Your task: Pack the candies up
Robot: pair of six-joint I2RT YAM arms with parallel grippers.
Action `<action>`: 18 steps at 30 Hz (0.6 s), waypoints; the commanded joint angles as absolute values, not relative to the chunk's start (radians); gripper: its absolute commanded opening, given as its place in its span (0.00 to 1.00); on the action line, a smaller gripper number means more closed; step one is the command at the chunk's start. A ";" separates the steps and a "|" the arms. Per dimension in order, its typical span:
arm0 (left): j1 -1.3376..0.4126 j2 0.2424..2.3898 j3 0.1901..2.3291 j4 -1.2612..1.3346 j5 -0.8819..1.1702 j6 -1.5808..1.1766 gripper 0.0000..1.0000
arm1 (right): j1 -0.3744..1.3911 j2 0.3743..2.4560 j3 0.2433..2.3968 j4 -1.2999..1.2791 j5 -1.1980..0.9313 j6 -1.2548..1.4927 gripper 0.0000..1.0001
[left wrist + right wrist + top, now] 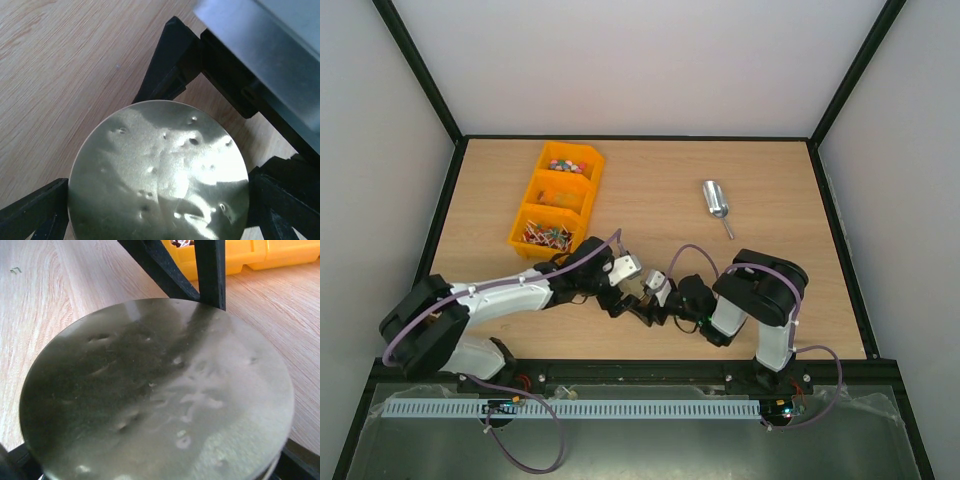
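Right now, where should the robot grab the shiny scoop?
The scoop lies flat on the table, its thin handle pointing toward the near side. Grip that handle from above, pinching across it; the bowl looks too wide and round.

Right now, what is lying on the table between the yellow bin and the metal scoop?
Nothing. In the top view the wooden table between the yellow bin and the metal scoop is bare.

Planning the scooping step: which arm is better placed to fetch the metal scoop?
Right, probably: the scoop lies on the right half of the table, just beyond the right arm; the left arm would have to reach across it. Both meet at the gold lid.
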State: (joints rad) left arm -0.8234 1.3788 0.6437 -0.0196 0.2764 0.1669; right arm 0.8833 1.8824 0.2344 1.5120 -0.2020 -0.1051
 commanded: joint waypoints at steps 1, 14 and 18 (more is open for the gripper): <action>-0.841 1.418 0.672 0.037 0.239 0.105 0.99 | 0.886 1.902 0.250 1.486 -0.135 -0.098 0.42; -0.839 1.468 0.721 -0.025 0.249 0.257 0.81 | 0.886 1.892 0.225 1.499 -0.176 -0.108 0.42; -0.808 1.481 0.738 -0.090 0.325 0.395 0.72 | 0.886 1.882 0.191 1.522 -0.225 -0.113 0.42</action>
